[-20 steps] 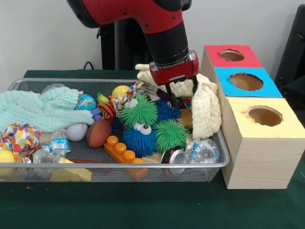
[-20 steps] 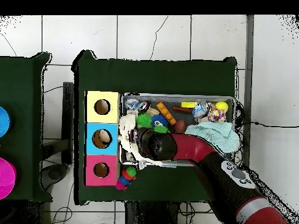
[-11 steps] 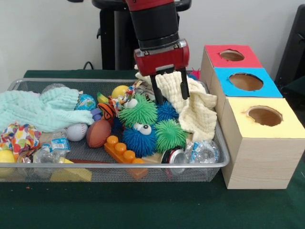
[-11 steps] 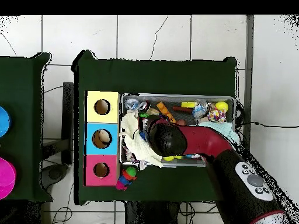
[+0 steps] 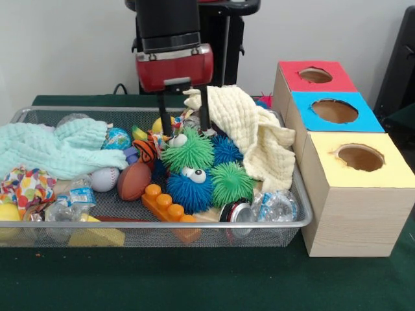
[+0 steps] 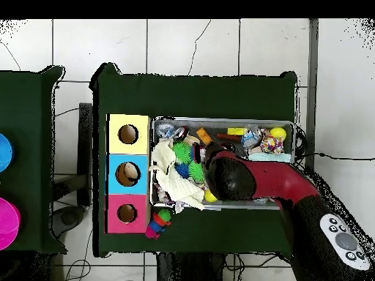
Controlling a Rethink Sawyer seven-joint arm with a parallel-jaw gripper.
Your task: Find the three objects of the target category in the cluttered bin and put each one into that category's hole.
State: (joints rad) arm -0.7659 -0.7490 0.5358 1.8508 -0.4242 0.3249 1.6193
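The wire mesh bin is full of clutter; it also shows in the overhead view. An orange plush with black stripes lies near the bin's middle, partly buried. No pale tan plush shows. My gripper is open and empty. It hangs over the back middle of the bin, just right of the striped plush and above a green spiky ball. In the overhead view the arm hides the gripper. The red-surround hole tops the far end of the wooden box, and it shows in the overhead view.
A cream cloth drapes the bin's right end. A mint cloth lies at the left. Spiky balls, a football, a baseball, an orange brick and crushed bottles fill the bin. A blue hole and a yellow hole adjoin the red. A colourful toy lies outside by the red box.
The gripper has moved left in the front view, from amid the cream cloth at the bin's right end to the back middle. The cloth now lies spread out.
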